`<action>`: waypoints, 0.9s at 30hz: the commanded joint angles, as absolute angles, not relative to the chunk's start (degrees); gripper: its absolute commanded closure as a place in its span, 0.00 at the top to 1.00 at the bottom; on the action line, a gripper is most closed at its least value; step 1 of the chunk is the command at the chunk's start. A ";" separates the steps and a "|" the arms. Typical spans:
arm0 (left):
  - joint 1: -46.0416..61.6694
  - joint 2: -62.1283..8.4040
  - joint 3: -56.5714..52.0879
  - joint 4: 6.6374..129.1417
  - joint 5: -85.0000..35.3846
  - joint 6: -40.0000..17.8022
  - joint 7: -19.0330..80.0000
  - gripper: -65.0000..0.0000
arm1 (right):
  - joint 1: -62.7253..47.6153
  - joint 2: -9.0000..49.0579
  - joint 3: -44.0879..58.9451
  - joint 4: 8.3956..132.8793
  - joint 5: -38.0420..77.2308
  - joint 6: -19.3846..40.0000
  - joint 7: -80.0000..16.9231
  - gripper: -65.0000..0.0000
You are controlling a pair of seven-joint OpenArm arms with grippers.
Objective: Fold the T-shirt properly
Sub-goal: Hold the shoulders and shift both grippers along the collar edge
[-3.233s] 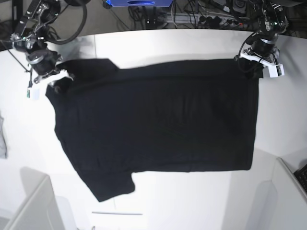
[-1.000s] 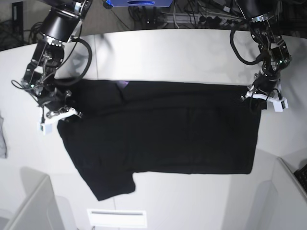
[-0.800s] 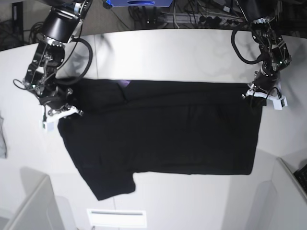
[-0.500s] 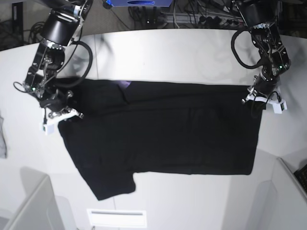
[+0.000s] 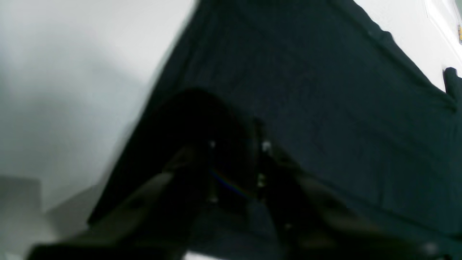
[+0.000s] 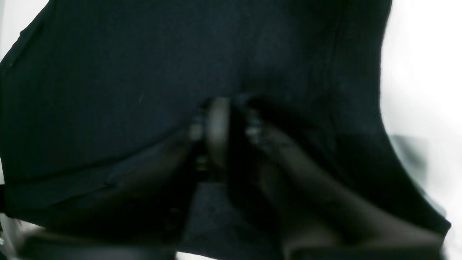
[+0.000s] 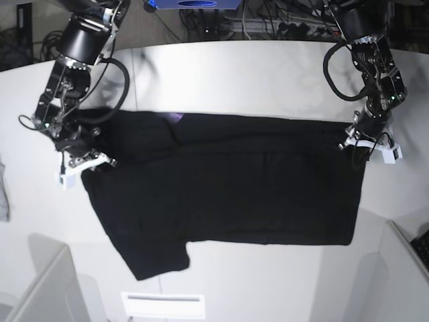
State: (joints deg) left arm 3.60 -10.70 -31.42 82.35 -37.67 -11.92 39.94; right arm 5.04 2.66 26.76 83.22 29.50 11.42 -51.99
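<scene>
The black T-shirt (image 7: 228, 194) lies flat on the white table (image 7: 234, 74), its far edge folded toward the front; a bit of purple print (image 7: 174, 117) peeks out near the collar. My left gripper (image 7: 367, 146) sits at the shirt's far right corner, my right gripper (image 7: 84, 161) at its far left shoulder. In the left wrist view the T-shirt (image 5: 325, 90) stretches away and the left gripper (image 5: 238, 162) has its jaws slightly apart over a dark fold. In the right wrist view the right gripper (image 6: 232, 137) is also parted a little on the T-shirt (image 6: 126, 72).
A grey cloth scrap (image 7: 3, 194) hangs at the table's left edge. White bins stand at the front left (image 7: 47, 288) and front right (image 7: 402, 275). A white flat piece (image 7: 163, 305) lies at the front edge. Cables crowd the back.
Earlier both grippers carried the shirt's far edge toward the front, folding it over. In the last second they settled slightly lower and their jaws parted from shut.
</scene>
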 commanded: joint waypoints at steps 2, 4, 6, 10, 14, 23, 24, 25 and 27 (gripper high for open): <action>1.71 -12.35 -31.60 83.30 -38.64 -12.26 38.64 0.28 | 6.29 3.21 27.21 84.18 30.11 11.65 -50.86 0.33; 0.66 -12.53 -31.60 83.30 -38.64 -12.26 38.64 0.37 | 6.29 3.21 27.38 84.26 30.11 11.65 -50.77 0.36; -0.75 -12.70 -31.60 82.59 -38.64 -12.26 38.64 0.47 | 6.46 3.30 27.38 84.26 30.20 11.65 -49.63 0.37; -4.26 -12.79 -31.60 78.55 -38.64 -12.26 38.64 0.63 | 6.73 3.21 27.38 84.44 30.29 11.65 -46.37 0.37; -6.81 -13.41 -31.78 75.56 -38.64 -12.26 38.64 0.70 | 5.14 3.12 28.00 87.34 30.29 11.56 -43.82 0.36; 1.71 -14.90 -32.13 87.52 -39.08 -12.26 38.46 0.70 | -4.00 -2.07 34.33 102.55 30.55 1.54 -37.49 0.37; 3.38 -14.90 -32.13 89.27 -39.08 -12.26 38.37 0.70 | -5.05 -2.42 34.33 103.69 30.55 1.19 -37.49 0.38; 5.41 -14.81 -32.22 91.12 -39.08 -12.26 38.20 0.70 | -6.46 -3.03 34.33 105.01 30.64 0.75 -37.49 0.38; 9.19 -14.55 -33.80 93.85 -39.16 -12.26 38.20 0.70 | -8.66 -4.18 34.33 107.21 30.64 0.40 -37.58 0.43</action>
State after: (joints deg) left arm 9.72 -13.52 -33.10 92.79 -38.57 -12.03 39.59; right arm -8.91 -4.45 34.24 106.34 29.98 0.19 -38.48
